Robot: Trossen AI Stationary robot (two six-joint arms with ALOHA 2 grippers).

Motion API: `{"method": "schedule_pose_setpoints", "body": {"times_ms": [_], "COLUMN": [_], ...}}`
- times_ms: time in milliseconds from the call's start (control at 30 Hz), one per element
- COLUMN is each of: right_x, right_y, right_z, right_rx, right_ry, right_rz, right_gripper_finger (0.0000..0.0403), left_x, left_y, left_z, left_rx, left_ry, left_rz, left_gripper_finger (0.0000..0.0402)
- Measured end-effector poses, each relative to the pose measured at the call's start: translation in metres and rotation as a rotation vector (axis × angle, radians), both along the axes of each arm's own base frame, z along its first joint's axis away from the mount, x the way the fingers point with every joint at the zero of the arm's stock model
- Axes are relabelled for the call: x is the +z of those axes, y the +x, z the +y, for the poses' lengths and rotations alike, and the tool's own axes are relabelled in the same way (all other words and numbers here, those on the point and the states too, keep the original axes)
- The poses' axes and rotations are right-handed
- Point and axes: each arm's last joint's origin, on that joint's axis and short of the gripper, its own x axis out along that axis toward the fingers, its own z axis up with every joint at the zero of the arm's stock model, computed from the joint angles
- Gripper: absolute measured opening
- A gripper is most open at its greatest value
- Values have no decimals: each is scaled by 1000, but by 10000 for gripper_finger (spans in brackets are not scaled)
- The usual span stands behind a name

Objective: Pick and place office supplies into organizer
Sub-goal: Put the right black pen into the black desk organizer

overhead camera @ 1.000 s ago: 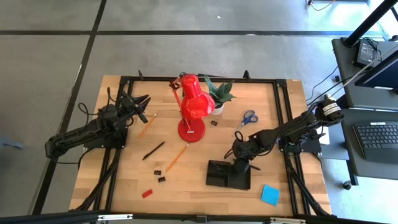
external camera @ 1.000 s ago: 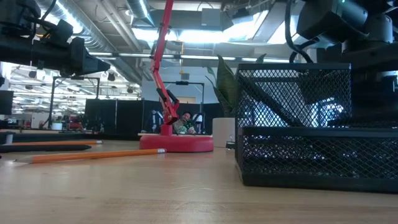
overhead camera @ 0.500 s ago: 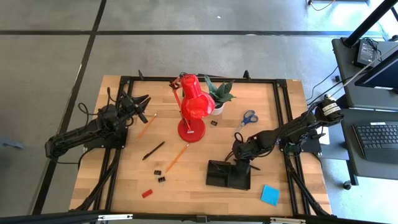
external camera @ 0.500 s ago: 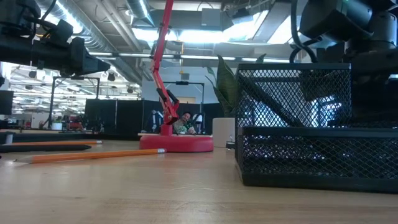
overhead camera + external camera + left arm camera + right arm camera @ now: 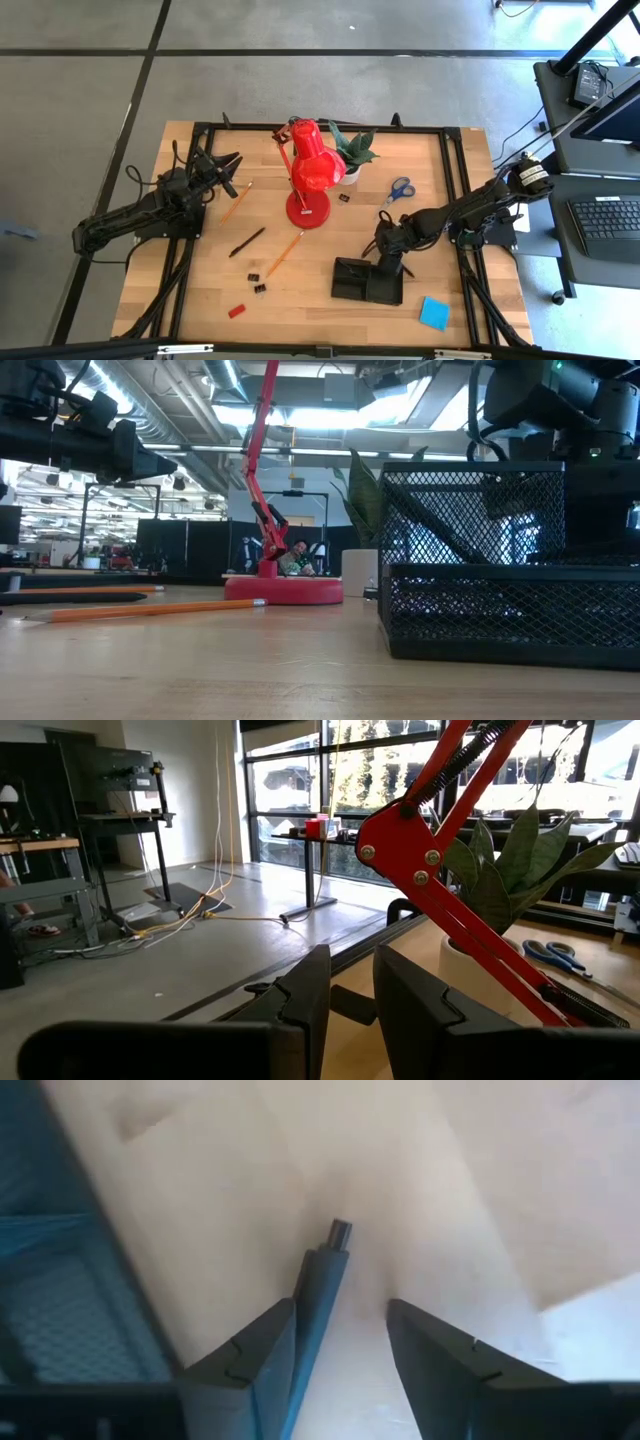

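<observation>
Overhead, I see my right gripper [image 5: 384, 243] hanging just above the far edge of the black wire-mesh organizer [image 5: 368, 281], which sits near the front of the wooden table [image 5: 310, 300], in front of and to the right of the red desk lamp [image 5: 310, 175]. Only my right wrist camera shows what the overhead hides: the two dark fingers [image 5: 250, 1365] stand spread with a dark pen [image 5: 318, 1305] lying against the inner face of one of them, a clear gap to the other, mesh wall at the side and bare wood beneath; I cannot tell whether the pen is truly held. From table height I get the organizer's mesh basket [image 5: 505, 560] filling the right side, with an orange pencil [image 5: 150, 610] and a black pen [image 5: 75, 598] lying flat on the wood away to the lamp's left. My left gripper [image 5: 222, 170] waits at the table's far left edge, left of the lamp; its wrist view shows its fingers [image 5: 305, 1000] standing a little apart with nothing between them, and the lamp's red arm and the green potted plant [image 5: 520, 870] beyond. Blue-handled scissors [image 5: 398, 190] lie right of the lamp, the blue note pad [image 5: 434, 313] right of the organizer. Compared with a second ago, the right gripper has crept slightly away from the organizer; everything else is unmoved.
</observation>
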Motion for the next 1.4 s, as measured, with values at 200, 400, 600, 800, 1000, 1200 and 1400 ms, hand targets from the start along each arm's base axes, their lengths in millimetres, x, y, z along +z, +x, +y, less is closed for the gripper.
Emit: {"method": "schedule_pose_setpoints", "body": {"times_ms": [200,400,600,800,1000,1200,1400], "right_x": [0,-2,-2,-2,-2,-1,-2], "right_y": [-2,-2,-2,-2,-2,-3,-4], "right_z": [-9,-20,-24,-25,-26,-26,-27], "right_rx": [-77,-131,-119,-101,-104,-102,-81], "right_ry": [-32,-50,-43,-48,-50,-54,-61], "right_rz": [36,63,74,80,87,95,101], "right_gripper_finger": [166,165,165,165,163,134,100], "left_x": [0,0,0,0,0,0,0], "left_y": [0,0,0,0,0,0,0], "left_z": [0,0,0,0,0,0,0], "left_rx": [0,0,0,0,0,0,0], "left_ry": [0,0,0,0,0,0,0], "left_rz": [0,0,0,0,0,0,0], "left_gripper_finger": [74,74,74,74,74,74,74]}}
